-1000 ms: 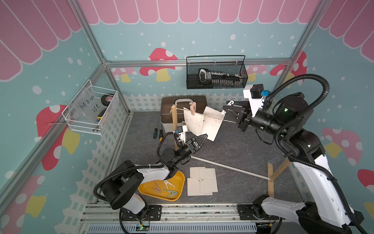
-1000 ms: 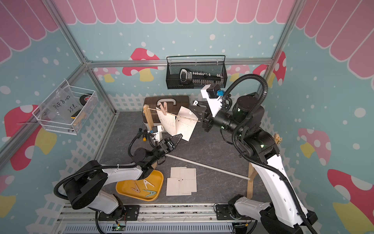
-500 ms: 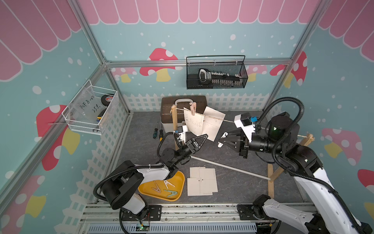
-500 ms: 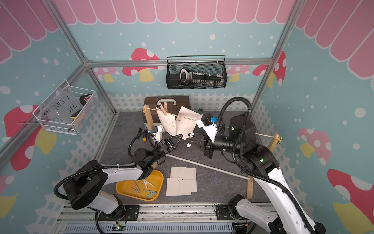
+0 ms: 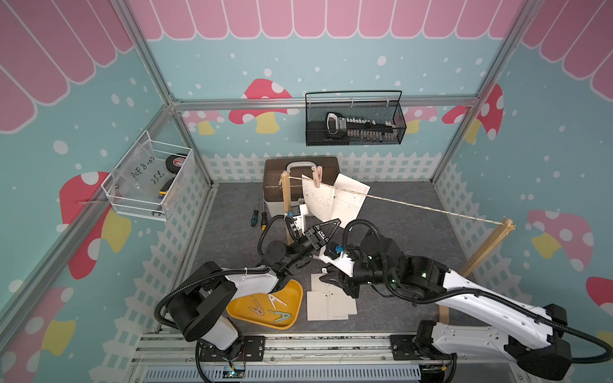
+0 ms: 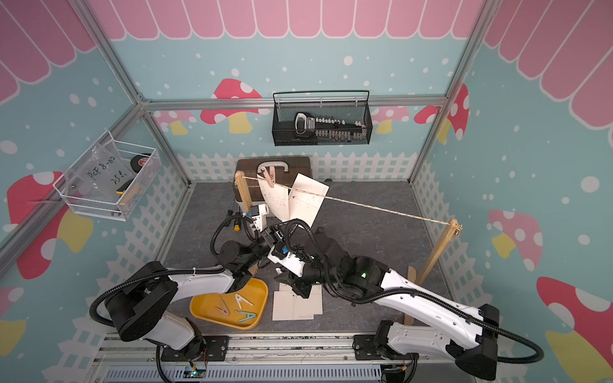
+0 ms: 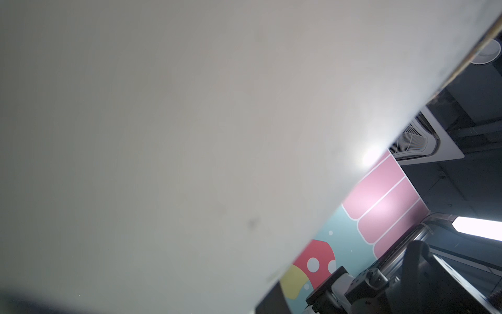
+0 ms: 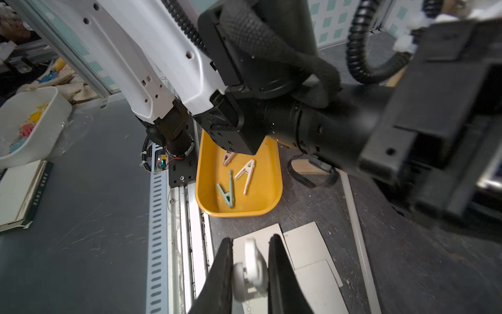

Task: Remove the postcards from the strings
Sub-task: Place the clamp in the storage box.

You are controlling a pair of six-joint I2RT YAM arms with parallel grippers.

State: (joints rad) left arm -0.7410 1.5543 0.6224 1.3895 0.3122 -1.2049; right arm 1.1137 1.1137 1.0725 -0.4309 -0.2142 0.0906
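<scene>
The string (image 5: 431, 209) runs between two wooden posts (image 5: 286, 205) (image 5: 491, 245). Two postcards hang at its left end: one (image 5: 313, 199) under a pink peg (image 5: 317, 175), the other (image 5: 350, 199) lying across the string with no peg showing. My left gripper (image 5: 331, 223) is shut on the lower corner of a hanging postcard (image 7: 190, 136), which fills the left wrist view. My right gripper (image 8: 250, 242) is shut on a white peg (image 8: 251, 265), high over the postcards lying on the floor (image 5: 328, 305) (image 8: 307, 242), next to the yellow tray (image 8: 271, 168).
The yellow tray (image 5: 295, 291) holds three pegs (image 8: 245, 171). A brown toolbox (image 5: 300, 169) stands at the back, with screwdrivers (image 5: 255, 217) beside it. A black wire basket (image 5: 355, 122) and a white one (image 5: 149, 182) hang on the walls. A white rod (image 8: 355, 217) lies on the floor.
My right arm has come down from the string with the white peg, from beside the hanging cards to well above the floor cards. The left arm has not moved.
</scene>
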